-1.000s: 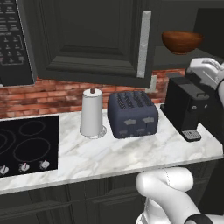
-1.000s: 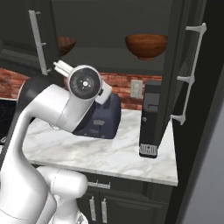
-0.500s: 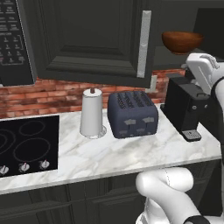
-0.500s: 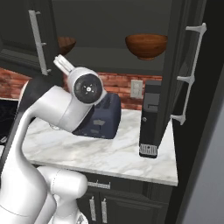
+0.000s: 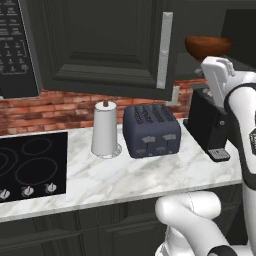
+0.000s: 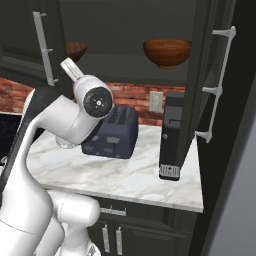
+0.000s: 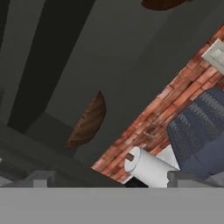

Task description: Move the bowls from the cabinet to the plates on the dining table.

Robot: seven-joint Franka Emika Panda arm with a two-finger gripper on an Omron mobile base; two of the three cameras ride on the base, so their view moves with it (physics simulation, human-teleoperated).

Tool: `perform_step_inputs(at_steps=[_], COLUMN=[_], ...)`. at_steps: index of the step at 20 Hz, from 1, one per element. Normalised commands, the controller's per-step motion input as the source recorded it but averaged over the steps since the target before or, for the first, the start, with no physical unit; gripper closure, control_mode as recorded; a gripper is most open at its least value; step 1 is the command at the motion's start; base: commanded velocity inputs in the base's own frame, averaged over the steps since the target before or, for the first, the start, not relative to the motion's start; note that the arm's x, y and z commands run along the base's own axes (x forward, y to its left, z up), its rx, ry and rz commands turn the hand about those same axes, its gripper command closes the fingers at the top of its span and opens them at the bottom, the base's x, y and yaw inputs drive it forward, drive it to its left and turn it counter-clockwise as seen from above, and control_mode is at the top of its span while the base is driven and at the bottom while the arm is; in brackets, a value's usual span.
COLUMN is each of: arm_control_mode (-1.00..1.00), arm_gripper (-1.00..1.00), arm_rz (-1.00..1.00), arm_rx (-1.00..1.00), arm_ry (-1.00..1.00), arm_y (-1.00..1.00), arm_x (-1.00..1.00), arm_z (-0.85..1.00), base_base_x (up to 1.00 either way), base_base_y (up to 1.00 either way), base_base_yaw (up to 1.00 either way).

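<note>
Two reddish-brown wooden bowls sit on the dark shelf of the open cabinet (image 6: 125,25). One bowl (image 6: 167,52) (image 5: 207,47) stands near the shelf's right end. The other bowl (image 6: 76,50) is farther left, half hidden behind the door's edge. The hand view, rolled, shows one bowl (image 7: 89,120) mid-frame and the other bowl (image 7: 162,3) at the top edge. My gripper (image 7: 111,181) is open, its fingertips (image 7: 41,179) wide apart with nothing between them. My hand (image 5: 218,80) is raised just below the shelf, apart from both bowls. The plates and the dining table are out of view.
On the marble counter (image 5: 135,180) stand a paper towel roll (image 5: 105,131), a dark blue toaster (image 5: 150,131) and a black coffee machine (image 5: 207,125). A stove top (image 5: 30,165) and microwave (image 5: 15,45) lie left. The open cabinet door (image 6: 215,90) juts out at the right.
My arm has lifted and the hand has risen toward the cabinet shelf, shifting slightly left. The gripper stays open and the bowls have not moved.
</note>
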Motion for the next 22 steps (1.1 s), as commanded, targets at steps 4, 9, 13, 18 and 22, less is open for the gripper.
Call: perform_step_inputs(at_steps=[4, 9, 13, 18, 22], arm_control_mode=[-1.00, -1.00, -1.00, -1.00, -1.00], arm_gripper=[-1.00, -1.00, -1.00, -1.00, -1.00], arm_rz=[0.06, 0.06, 0.06, 0.07, 0.07], arm_rx=[0.17, 0.15, 0.08, 0.01, 0.00], arm_ry=[0.02, 0.04, 0.04, 0.04, 0.03], arm_y=[0.00, 0.00, 0.13, 0.26, 0.25], arm_x=[0.53, 0.62, 0.59, 0.47, 0.43], arm_z=[0.00, -0.03, -0.09, -0.15, -0.14], base_base_x=[0.00, 0.00, 0.00, 0.00, 0.00], base_base_y=[0.00, 0.00, 0.00, 0.00, 0.00], base_base_yaw=[0.00, 0.00, 0.00, 0.00, 0.00])
